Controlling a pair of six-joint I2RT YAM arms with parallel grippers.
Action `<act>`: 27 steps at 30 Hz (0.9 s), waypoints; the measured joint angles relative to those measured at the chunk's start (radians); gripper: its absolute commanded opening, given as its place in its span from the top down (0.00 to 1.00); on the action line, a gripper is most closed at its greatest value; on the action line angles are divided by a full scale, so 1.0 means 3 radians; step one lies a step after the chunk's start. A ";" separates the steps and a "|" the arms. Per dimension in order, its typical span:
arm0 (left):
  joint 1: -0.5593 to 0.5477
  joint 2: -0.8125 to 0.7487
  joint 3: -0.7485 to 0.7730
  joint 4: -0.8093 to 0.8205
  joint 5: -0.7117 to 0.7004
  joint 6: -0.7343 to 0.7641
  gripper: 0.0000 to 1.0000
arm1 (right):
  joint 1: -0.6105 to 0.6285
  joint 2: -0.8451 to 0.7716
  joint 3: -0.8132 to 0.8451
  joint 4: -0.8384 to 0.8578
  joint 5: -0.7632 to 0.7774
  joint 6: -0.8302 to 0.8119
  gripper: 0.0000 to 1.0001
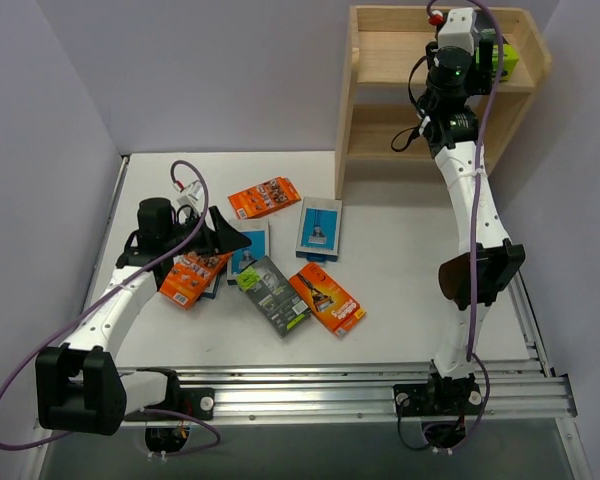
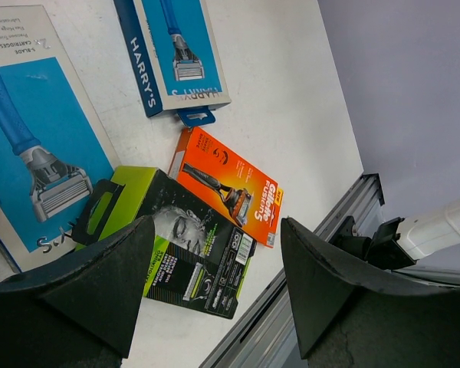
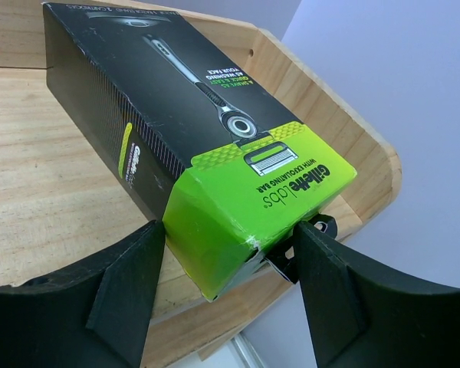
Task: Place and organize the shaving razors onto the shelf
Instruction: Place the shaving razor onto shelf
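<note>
Black box [image 3: 192, 115] lies on the shelf [image 3: 46, 192], green end between the fingers of the right gripper [image 3: 230, 230]; pinched or freed, cannot tell. Advice: lay it flat, square to the shelf's back. Left gripper [image 2: 216, 226] spread, empty.

box [image 3: 215, 153] on shelf [image 1: 380, 60] top tier, right end | packs [image 1: 319, 228] on table [image 1: 400, 260] before shelf

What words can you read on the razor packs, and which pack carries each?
"HARRY'S": blue side of the light-blue razor pack.
"Gillette Fusion5": flat orange razor pack.
"Gillette labs WITH EXFOLIATING BAR": lime-green end of the black razor box on the light wooden shelf.
Fine print on the black-and-green box lying on the white table: too blurred.
Overhead view: all too small.
</note>
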 measured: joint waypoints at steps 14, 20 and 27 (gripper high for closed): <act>0.0000 0.0022 0.0000 0.0097 0.0069 -0.0001 0.25 | 0.0069 0.0000 -0.0003 0.0122 -0.0013 -0.0080 0.22; 0.0000 0.0023 -0.0005 0.0160 0.0130 -0.0006 0.24 | 0.0095 -0.0004 -0.0062 0.0306 -0.0037 -0.0189 0.22; 0.0000 0.0023 -0.0006 0.0235 0.0182 -0.0043 0.24 | 0.0158 -0.0047 -0.0245 0.0559 -0.0043 -0.0309 0.22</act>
